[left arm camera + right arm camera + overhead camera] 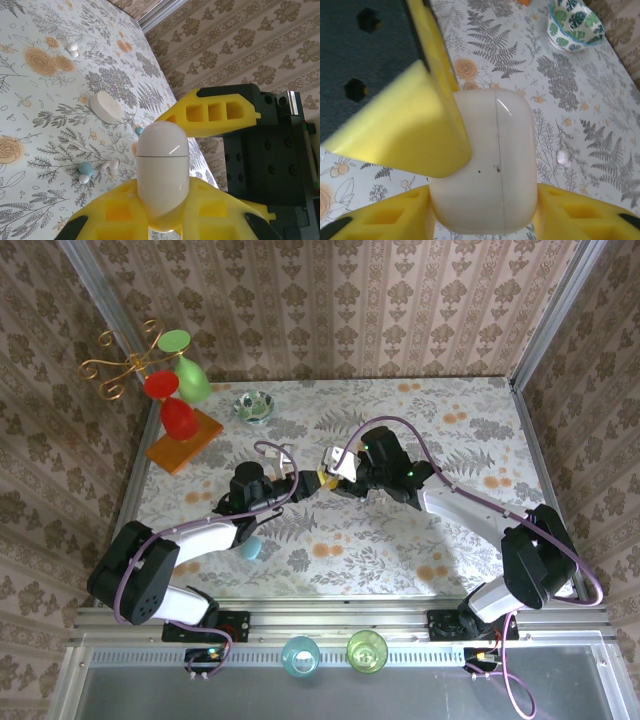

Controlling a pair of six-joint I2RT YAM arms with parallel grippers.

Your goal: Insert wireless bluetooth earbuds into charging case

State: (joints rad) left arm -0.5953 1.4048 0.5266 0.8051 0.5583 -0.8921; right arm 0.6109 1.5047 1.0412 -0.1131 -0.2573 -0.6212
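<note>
Gleaming white, charging case (163, 175) (lid shut) sits between left fingers (120, 217).

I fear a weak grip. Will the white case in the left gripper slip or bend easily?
The white case looks glossy, with a sharp highlight, so it may slip in the left gripper. Its rounded ends suggest it could roll if dropped. It seems rigid: no dent shows where it is gripped.

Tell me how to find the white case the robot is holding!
Look at the middle of the flowery table. There the left gripper pinches a white case in its yellow fingers. Unlike the other white case, which lies flat on the table, this one is held off it.
</note>
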